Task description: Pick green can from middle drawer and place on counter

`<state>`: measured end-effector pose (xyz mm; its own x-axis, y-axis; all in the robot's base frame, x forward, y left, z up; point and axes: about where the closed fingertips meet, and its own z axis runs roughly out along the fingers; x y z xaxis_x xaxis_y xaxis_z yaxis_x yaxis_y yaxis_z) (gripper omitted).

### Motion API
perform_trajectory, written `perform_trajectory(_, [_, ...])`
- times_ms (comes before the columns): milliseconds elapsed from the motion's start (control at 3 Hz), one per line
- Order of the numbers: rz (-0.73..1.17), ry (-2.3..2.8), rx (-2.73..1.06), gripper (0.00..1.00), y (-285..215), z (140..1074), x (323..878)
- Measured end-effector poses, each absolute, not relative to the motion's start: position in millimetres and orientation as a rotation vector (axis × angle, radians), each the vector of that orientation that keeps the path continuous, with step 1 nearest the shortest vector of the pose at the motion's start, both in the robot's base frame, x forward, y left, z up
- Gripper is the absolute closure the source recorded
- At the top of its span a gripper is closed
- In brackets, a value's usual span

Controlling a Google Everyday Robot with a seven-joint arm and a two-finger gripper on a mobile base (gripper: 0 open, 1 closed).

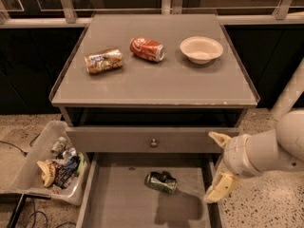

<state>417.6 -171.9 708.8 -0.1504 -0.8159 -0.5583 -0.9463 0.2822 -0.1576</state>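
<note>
The green can lies on its side on the floor of the open middle drawer, near the drawer's centre. My gripper hangs at the drawer's right wall, right of the can and apart from it. Its two pale fingers stand spread, one above the other, and hold nothing. The counter is the grey cabinet top above the drawers.
On the counter lie a gold-brown can, a red cola can and a white bowl. A grey drawer front with a small knob sits above the open drawer. A clear bin of trash stands on the floor at left.
</note>
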Motion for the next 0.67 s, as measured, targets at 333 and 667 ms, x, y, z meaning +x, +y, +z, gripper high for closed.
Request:
perform_trajectory(333, [0.336, 1.981, -1.558, 0.0, -160.6, 667.4, 420.1])
perform_trajectory(667, [0.355, 2.002, -1.474, 0.0, -164.6, 624.7, 436.1])
